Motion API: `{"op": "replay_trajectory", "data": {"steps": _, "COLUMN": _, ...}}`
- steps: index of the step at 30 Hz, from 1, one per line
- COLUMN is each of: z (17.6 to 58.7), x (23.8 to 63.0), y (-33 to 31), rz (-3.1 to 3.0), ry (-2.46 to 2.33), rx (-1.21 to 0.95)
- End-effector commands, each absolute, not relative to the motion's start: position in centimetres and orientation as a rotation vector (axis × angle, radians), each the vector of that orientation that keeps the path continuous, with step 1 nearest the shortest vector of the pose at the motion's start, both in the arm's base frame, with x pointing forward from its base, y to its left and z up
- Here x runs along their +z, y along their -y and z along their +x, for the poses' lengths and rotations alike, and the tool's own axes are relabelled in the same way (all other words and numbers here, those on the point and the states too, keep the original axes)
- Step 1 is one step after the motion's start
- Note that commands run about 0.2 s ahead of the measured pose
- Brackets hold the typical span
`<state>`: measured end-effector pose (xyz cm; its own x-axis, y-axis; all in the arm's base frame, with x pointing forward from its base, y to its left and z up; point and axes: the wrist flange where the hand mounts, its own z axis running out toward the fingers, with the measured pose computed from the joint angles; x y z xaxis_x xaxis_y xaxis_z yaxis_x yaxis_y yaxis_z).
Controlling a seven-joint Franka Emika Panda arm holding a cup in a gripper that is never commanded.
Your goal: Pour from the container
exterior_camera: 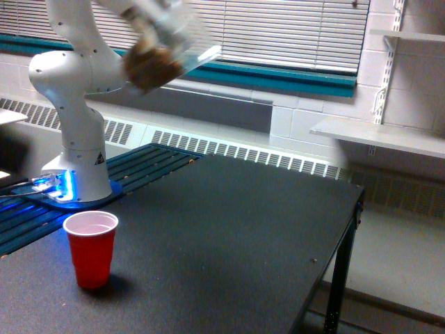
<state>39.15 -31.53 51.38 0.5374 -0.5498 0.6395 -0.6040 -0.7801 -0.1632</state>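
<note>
The clear container (156,61) hangs high in the air, tilted and smeared by motion, with brown granular bits bunched at its lower left end. It is above and to the exterior view's right of the red cup (91,247), well clear of it. My gripper (154,26) is a white blur coming down from the top edge, shut on the container; its fingers cannot be made out one by one. The red cup stands upright on the black table (229,236) near the front left, white inside, with nothing visible in it.
The arm's white base (76,146) with a blue light stands behind the red cup. The table's edge (356,203) drops off at the exterior view's right. A white wall shelf (379,136) sits beyond it, with window blinds behind.
</note>
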Motion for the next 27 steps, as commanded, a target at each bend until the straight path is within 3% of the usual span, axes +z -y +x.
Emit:
{"op": "replay_trajectory", "data": {"steps": 1, "z": 34.6, "x": 49.1, "y": 33.8, "rz": 2.673, "ry": 0.932, "rx": 0.998}}
{"op": "replay_trajectory", "data": {"steps": 27, "z": 25.7, "x": 42.6, "y": 35.5, "rz": 2.661, "ry": 0.929, "rx": 0.806}}
